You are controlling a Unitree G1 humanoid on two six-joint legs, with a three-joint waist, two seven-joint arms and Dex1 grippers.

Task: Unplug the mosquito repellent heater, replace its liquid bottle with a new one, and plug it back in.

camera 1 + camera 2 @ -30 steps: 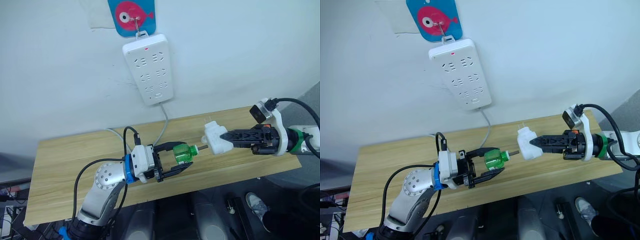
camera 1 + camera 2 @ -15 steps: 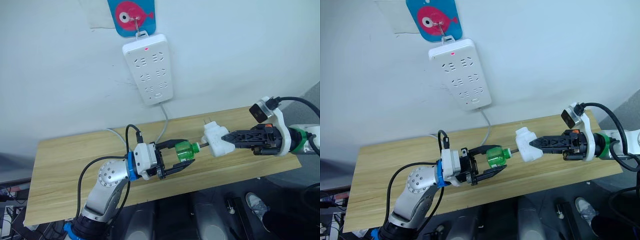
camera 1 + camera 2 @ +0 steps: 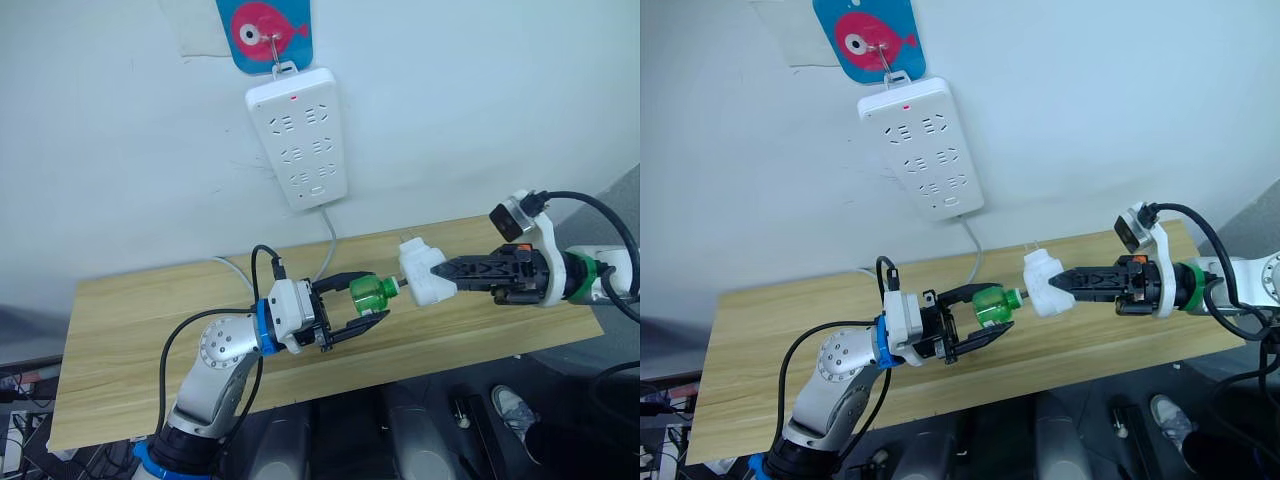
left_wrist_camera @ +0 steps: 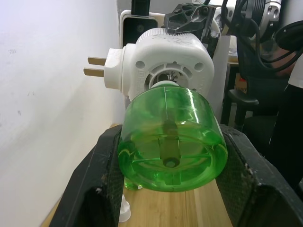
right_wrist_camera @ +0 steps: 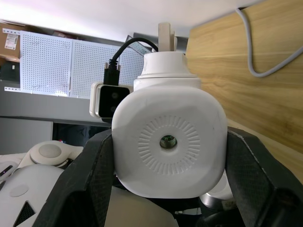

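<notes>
Now bottle [image 3: 374,292] nearly touching heater [image 3: 419,274]

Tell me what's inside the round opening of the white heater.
The wick of the green bottle, held by the left tool, enters the heater opening. Some metal shows around it; deeper inside is hidden by the bottle.

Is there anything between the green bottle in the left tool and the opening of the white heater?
Nothing visible stands between them. The translucent green plastic liquid bottle, held in the left tool, has its neck lined up with the socket of the small white rounded plastic heater, which the right tool holds above the wooden table.
</notes>
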